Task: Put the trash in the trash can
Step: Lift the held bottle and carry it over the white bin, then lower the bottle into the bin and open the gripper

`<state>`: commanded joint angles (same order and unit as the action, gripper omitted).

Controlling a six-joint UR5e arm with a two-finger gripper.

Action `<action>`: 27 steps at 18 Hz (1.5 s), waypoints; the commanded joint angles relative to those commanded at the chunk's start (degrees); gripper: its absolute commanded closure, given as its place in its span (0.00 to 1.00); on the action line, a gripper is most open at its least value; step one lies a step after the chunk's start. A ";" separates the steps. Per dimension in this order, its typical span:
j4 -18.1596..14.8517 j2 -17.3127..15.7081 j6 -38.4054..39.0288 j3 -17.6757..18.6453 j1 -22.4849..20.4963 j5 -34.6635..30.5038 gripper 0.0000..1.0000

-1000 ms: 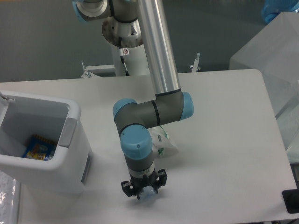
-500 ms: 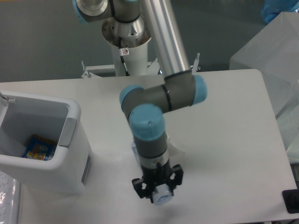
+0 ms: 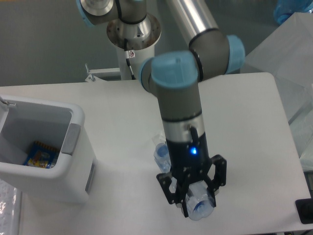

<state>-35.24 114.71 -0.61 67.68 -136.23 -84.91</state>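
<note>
We read this as robotics lab: UR5e arm (image 3: 178,98) bolted on pedestal (image 3: 133,36) behind gripper (image 3: 194,191), bare white table (image 3: 244,122) beneath, grey wall, plastic-wrapped equipment (image 3: 288,58) far right.

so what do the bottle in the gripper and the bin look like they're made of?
Bottle: clear thin plastic by the look, see-through with a bluish tint, held in the gripper. Bin: opaque white moulded plastic, probably matte to slightly glossy; rounded corners, thick rim, grey handle inset.
</note>
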 joint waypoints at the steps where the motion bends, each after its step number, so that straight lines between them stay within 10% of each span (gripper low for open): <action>1: 0.09 -0.97 0.00 -0.26 0.52 0.00 0.35; 11: 0.09 -7.65 1.67 0.09 11.76 1.67 0.35; 27: 0.00 -7.74 4.39 6.24 22.50 1.50 0.35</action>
<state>-35.24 106.96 3.78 73.92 -113.73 -83.41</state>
